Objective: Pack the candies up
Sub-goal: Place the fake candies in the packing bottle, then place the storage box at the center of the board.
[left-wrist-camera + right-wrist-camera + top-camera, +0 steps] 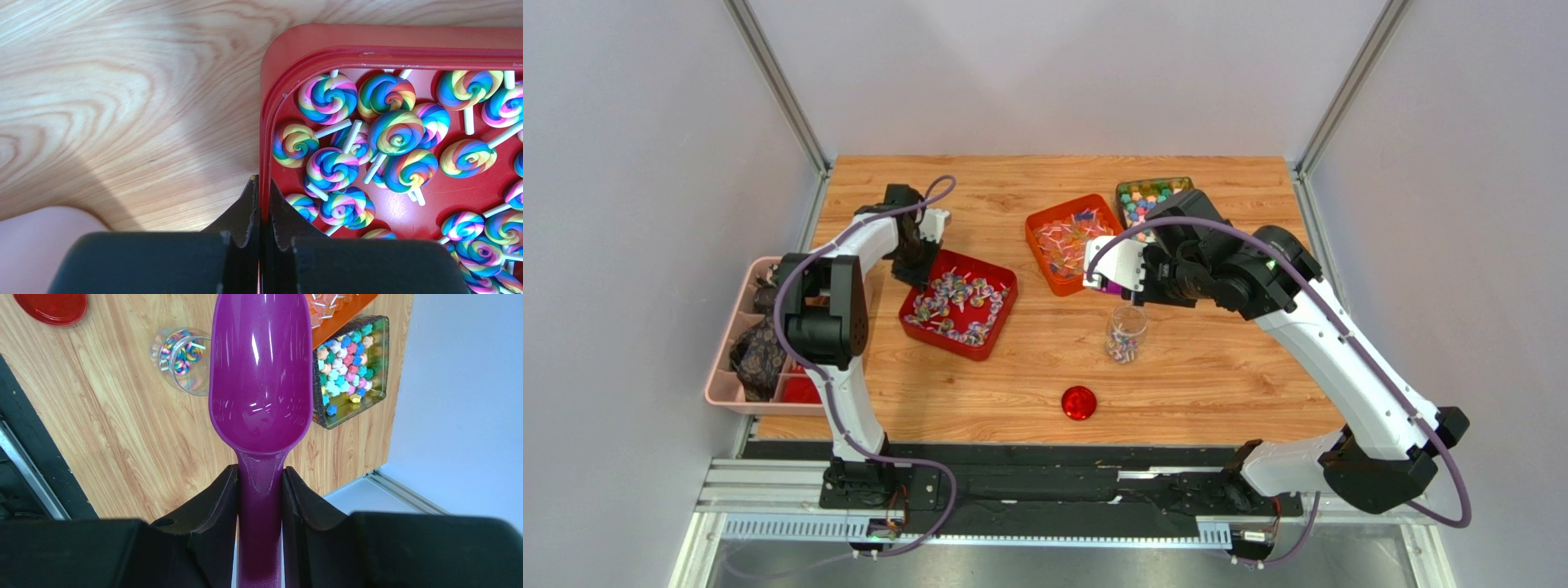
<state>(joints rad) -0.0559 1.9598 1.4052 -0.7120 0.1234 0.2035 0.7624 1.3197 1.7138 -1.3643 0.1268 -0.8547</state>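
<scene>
mostly rainbow-swirl candies [393,131] on sticks, left jaws pinching red tray [270,110], right jaws gripping purple scoop [261,373]

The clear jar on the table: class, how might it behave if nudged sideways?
The jar looks narrow and holds few sweets, so a nudge probably tips it. Its smooth clear wall may be slippery. Being round, it would likely roll once down.

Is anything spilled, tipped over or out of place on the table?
Nothing stands out. The table shows no spill; the jar stands upright, its red lid lies apart from it, and the purple scoop is empty.
</scene>
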